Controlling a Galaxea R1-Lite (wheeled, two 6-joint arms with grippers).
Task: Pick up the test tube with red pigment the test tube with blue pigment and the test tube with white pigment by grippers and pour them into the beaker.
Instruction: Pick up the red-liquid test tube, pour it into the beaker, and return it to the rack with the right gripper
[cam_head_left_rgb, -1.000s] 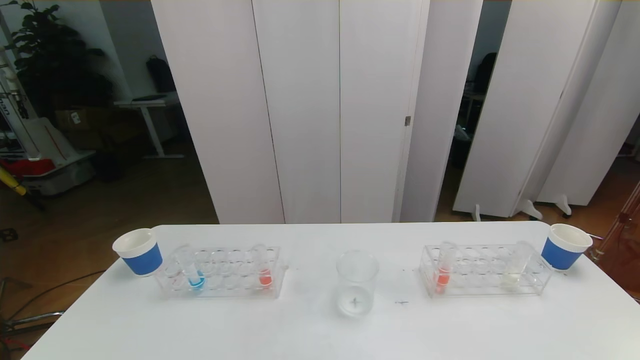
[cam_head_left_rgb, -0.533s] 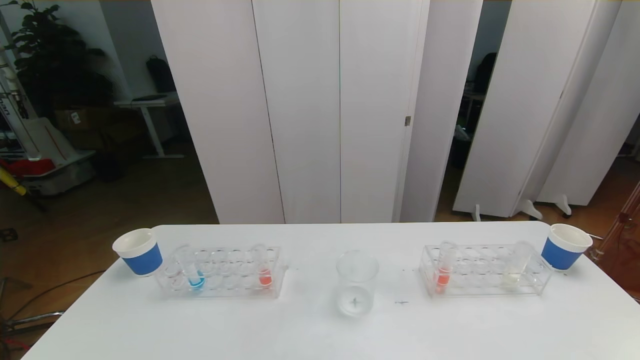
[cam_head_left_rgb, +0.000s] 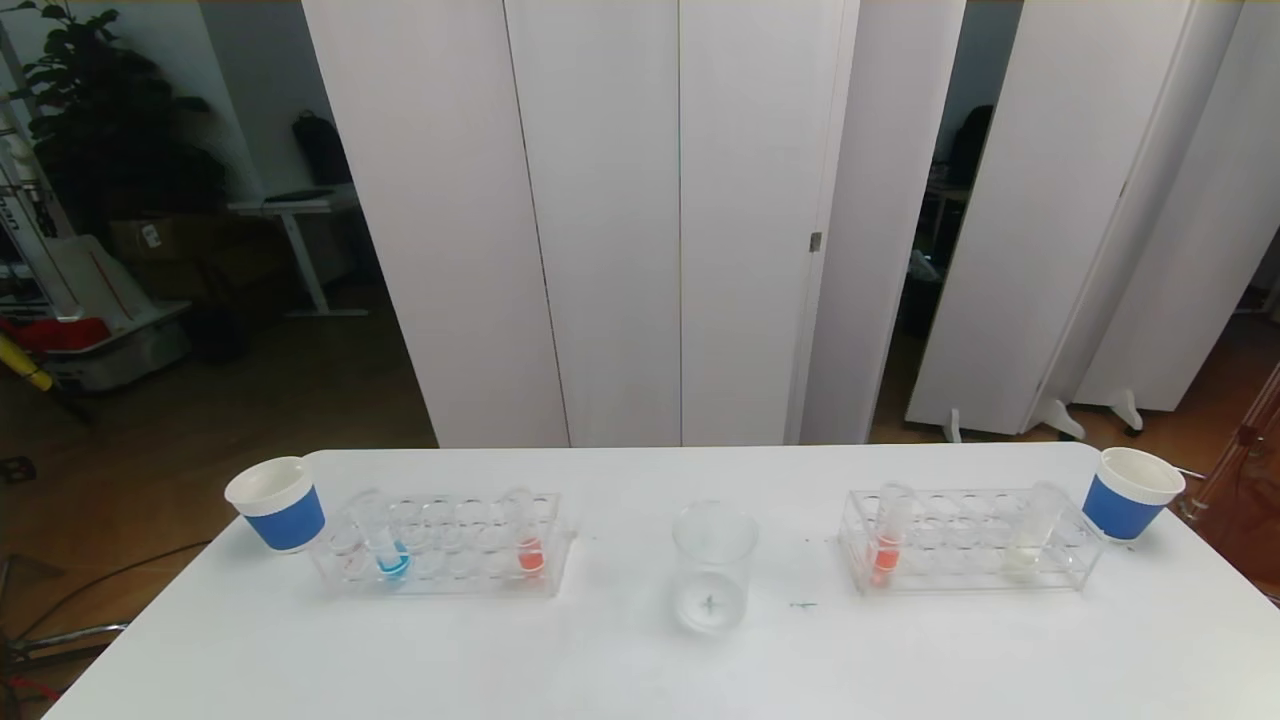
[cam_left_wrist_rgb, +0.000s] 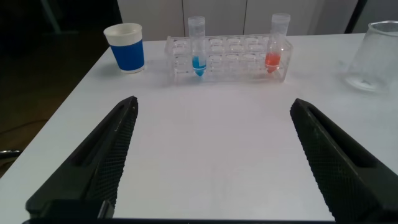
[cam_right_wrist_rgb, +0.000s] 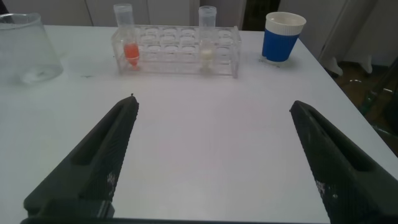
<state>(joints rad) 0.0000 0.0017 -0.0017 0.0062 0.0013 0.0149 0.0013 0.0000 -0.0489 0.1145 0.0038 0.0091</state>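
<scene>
Beaker (cam_head_left_rgb: 711, 568) is seen upright at the table's middle in the head view; neither arm is shown. Left of it, the blue-pigment tube (cam_head_left_rgb: 385, 545) stands slightly tilted in its rack (cam_head_left_rgb: 440, 545); right, the white-pigment tube (cam_head_left_rgb: 1035, 530).

Left wrist view: left gripper (cam_left_wrist_rgb: 214, 158) spread open, fingertips in view.

Right wrist view: right gripper (cam_right_wrist_rgb: 214, 158) open; beaker partly cropped.
</scene>
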